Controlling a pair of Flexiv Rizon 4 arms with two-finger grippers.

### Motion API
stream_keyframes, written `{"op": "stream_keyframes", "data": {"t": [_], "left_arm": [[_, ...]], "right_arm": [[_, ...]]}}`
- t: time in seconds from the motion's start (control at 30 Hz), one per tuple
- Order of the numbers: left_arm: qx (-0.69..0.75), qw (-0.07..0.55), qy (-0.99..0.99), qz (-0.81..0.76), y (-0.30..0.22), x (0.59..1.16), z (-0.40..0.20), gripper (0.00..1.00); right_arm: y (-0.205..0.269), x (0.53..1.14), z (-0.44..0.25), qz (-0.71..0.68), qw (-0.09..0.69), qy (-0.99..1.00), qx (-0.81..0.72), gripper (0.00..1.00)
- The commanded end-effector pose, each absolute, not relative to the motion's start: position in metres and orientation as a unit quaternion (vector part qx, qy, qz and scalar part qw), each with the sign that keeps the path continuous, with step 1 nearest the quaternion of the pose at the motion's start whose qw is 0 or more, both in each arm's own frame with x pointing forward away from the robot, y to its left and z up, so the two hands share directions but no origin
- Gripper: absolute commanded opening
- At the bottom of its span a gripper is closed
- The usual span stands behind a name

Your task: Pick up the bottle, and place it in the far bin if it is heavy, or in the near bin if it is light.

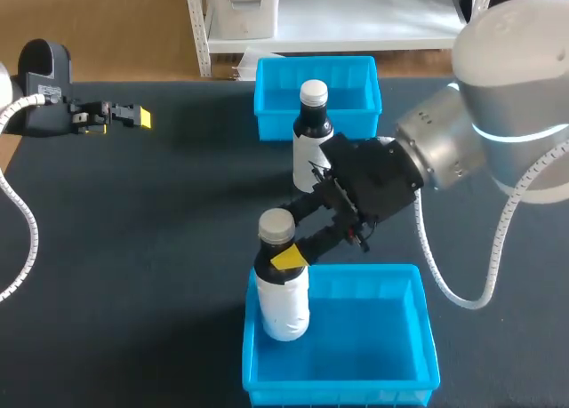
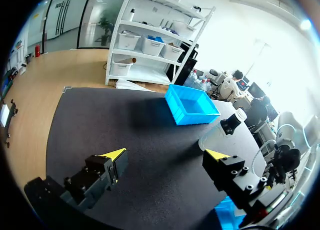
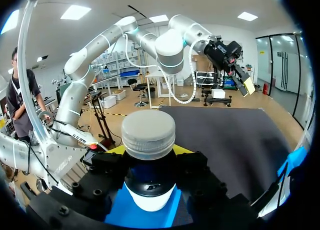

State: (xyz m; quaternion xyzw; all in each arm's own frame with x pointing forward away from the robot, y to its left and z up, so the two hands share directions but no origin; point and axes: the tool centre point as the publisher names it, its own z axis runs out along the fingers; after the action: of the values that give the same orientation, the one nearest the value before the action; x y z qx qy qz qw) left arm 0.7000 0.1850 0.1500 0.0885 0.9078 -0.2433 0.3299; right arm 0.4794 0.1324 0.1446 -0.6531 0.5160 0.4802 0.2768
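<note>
So the dark table (image 1: pixel 133 248) had the near bin (image 1: pixel 338 392) at 6 o'clock and the far bin (image 1: pixel 274 124) at 12. The right arm (image 1: pixel 498 150) came in from about 2 o'clock. The bottle (image 1: pixel 283 301) stood upright, long axis vertical, its base inside the near bin's 10 o'clock corner; couldn't tell if it touched the floor. The right gripper (image 1: pixel 284 252) was clamped on its neck, just under the cap. I'd say a move right, further into the bin, and then a release was all that was left. A second bottle (image 1: pixel 311 128) stood a little in front of the far bin. The left gripper (image 1: pixel 133 116) sat way off at 10 o'clock, fingers apart, holding nothing.
</note>
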Motion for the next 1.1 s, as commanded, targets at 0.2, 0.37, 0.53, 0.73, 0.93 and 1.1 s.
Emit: {"op": "stream_keyframes", "data": {"t": [0.2,0.37,0.53,0.73,0.93,1.1], "left_arm": [[0.088,0.33,0.908,-0.243,0.185,0.7,0.15,1.0],[0.088,0.33,0.908,-0.243,0.185,0.7,0.15,1.0],[0.088,0.33,0.908,-0.243,0.185,0.7,0.15,1.0],[0.088,0.33,0.908,-0.243,0.185,0.7,0.15,1.0],[0.088,0.33,0.908,-0.243,0.185,0.7,0.15,1.0],[0.088,0.33,0.908,-0.243,0.185,0.7,0.15,1.0]], "right_arm": [[0.116,0.478,0.142,0.475,0.284,0.525,-0.647,0.0],[0.112,0.478,0.141,0.474,0.284,0.526,-0.647,0.0],[0.109,0.476,0.138,0.476,0.284,0.524,-0.647,0.0],[0.107,0.475,0.134,0.478,0.286,0.516,-0.651,0.0],[0.105,0.474,0.131,0.479,0.285,0.512,-0.653,0.0],[0.105,0.473,0.128,0.476,0.275,0.515,-0.657,1.0]]}}
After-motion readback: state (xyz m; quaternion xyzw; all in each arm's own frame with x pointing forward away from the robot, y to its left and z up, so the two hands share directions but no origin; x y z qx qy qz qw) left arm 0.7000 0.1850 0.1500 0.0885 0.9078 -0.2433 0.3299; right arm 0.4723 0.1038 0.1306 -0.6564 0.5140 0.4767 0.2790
